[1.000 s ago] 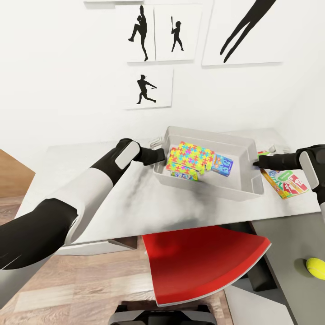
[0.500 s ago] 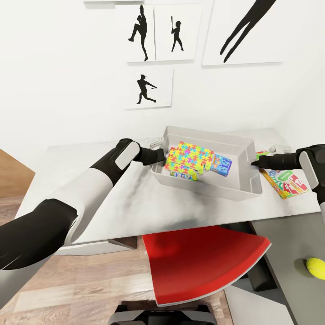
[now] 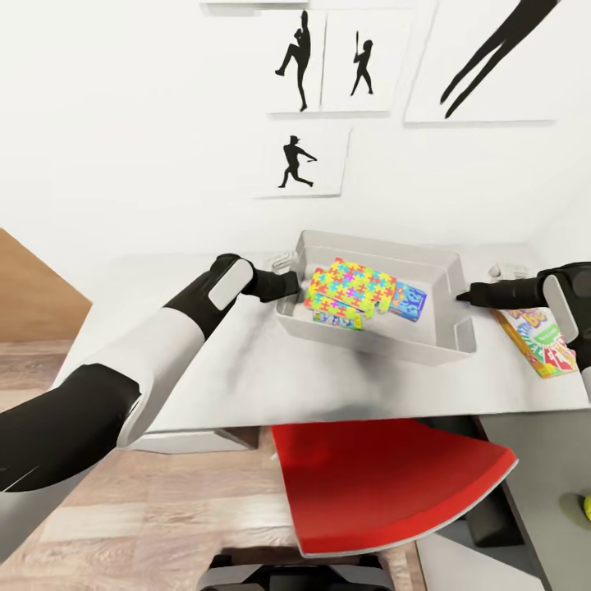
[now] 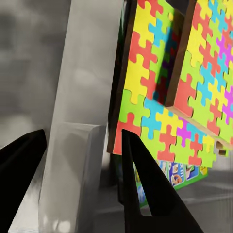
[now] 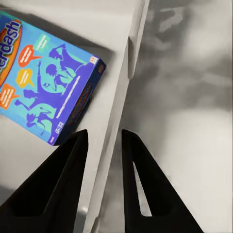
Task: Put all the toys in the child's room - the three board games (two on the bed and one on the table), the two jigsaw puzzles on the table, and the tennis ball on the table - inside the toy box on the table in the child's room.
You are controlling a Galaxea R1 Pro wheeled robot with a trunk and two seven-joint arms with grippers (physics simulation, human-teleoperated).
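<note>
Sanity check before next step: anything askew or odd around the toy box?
Yes. The toy box sits skewed to the table edge, with the left tool and right tool each straddling an end wall. Inside, the jigsaw puzzles lie tilted in an uneven heap over a blue board game. No visible damage.

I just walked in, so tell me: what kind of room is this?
Probably a child's bedroom or playroom: baseball-player silhouette pictures on the wall, a tub of jigsaw puzzles, and a bright board game on the desk.
</note>
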